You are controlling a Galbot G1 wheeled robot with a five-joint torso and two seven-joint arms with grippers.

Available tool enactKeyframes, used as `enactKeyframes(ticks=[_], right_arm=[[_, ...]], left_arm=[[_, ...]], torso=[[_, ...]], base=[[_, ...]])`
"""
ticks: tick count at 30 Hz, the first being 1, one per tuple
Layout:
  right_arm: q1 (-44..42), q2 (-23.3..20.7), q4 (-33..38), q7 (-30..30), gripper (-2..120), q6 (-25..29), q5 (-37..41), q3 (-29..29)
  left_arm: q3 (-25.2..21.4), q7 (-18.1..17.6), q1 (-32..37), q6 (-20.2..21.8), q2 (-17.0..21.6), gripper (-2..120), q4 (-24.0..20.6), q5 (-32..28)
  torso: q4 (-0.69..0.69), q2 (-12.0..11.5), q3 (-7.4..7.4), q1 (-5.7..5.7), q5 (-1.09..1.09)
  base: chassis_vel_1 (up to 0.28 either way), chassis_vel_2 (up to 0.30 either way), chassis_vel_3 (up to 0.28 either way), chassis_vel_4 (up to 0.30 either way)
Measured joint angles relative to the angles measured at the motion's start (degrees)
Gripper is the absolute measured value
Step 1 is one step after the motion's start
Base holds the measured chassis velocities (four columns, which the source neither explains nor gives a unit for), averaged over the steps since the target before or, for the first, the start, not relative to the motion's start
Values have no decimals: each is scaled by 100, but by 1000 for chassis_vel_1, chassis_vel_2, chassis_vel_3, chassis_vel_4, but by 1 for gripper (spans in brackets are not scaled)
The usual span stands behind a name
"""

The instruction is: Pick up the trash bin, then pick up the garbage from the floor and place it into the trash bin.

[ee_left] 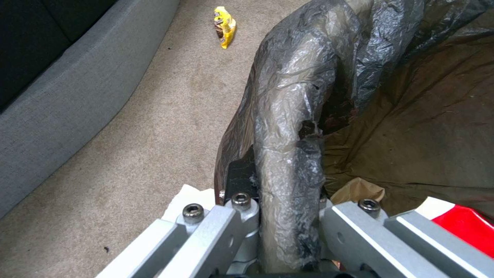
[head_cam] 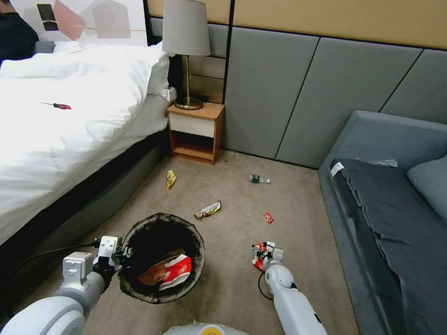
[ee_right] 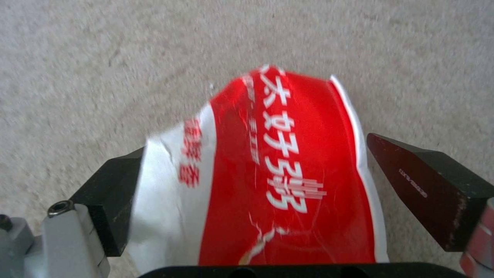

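Red-and-white crumpled carton [ee_right: 288, 173], loosely bracketed by right claw [head_cam: 264, 253], may be dropped; left claw [head_cam: 118, 255] clamped on black-lined round bin [head_cam: 162, 257].

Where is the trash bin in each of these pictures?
Head view: the trash bin is low and left of centre, its rim clamped by the left gripper.
Left wrist view: its bag-covered rim runs up the middle from the left gripper.
Right wrist view: this camera faces the red-and-white carton in the right gripper instead.
Shared landmark: the beige carpet lies behind everything in all three views.
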Motion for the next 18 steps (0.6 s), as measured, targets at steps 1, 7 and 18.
enactKeyframes(ticks=[1, 7, 18], right_arm=[[-2, 9, -35, -13, 100, 22, -24, 2], [-16, 52, -156, -35, 100, 90, -120, 2], [-97, 75, -123, -58, 100, 126, -343, -26]], left_arm=[[2, 1, 2, 0, -8, 2, 0, 9], [12, 6, 7, -2, -17, 2, 0, 37], [18, 23, -4, -8, 36, 2, 0, 46]], torso=[[0, 0, 0, 0, 0], [0, 0, 0, 0, 0], [0, 0, 0, 0, 0]], base=[[0, 0, 0, 0], [0, 0, 0, 0], [0, 0, 0, 0]])
